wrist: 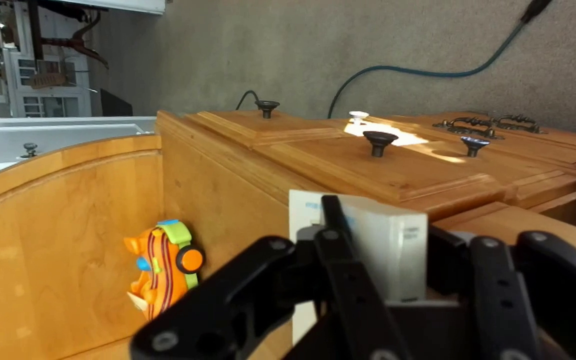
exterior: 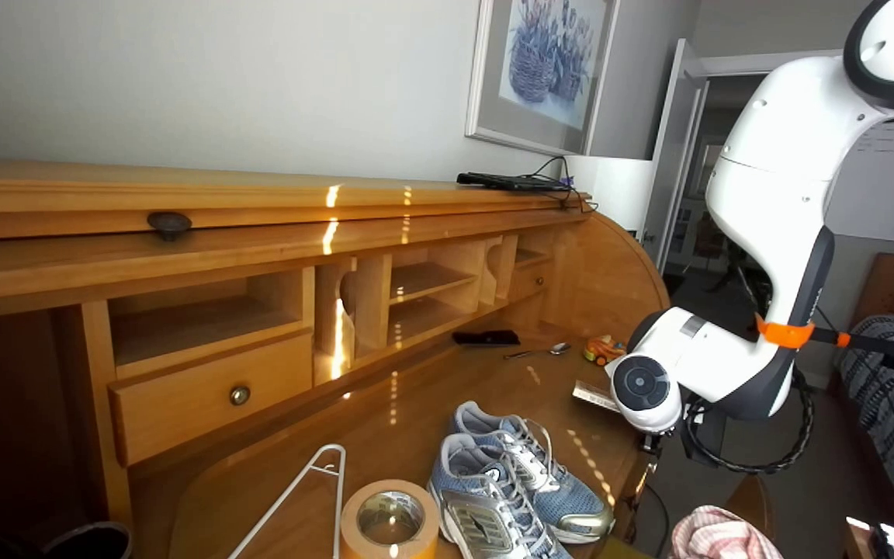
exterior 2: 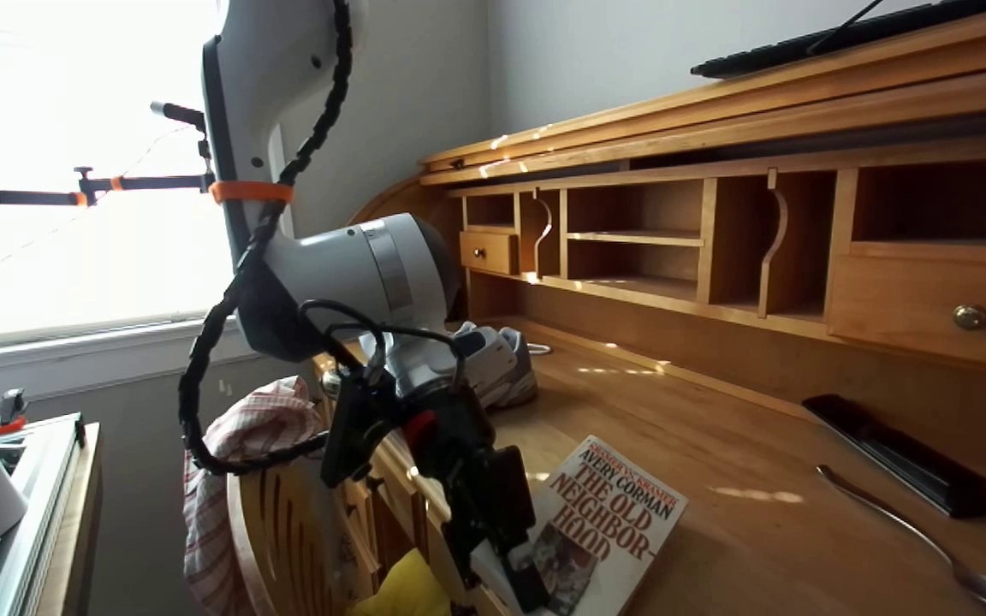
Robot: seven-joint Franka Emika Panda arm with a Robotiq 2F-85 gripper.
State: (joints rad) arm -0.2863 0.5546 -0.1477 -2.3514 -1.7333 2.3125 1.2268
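One white paperback book with red title lettering is found at the front edge of a honey-coloured wooden counter, its title facing up. It is pinched by the black metal pincer: in the wrist view, its thickness fills the gap between the two fingers. The book appears to be left jutting past the edge, which probably lets one finger be set over the cover and the other underneath; how firm the grip is cannot be told.

An orange plastic toy on wheels is set near the curved side panel. A silver metal spoon and a long black object are laid farther back, apparently kept out of the way. Blue-and-silver running shoes are placed side by side.

The white jointed robot arm is bent downward from above, its wrist held low by the front edge and the pincer slanted down.
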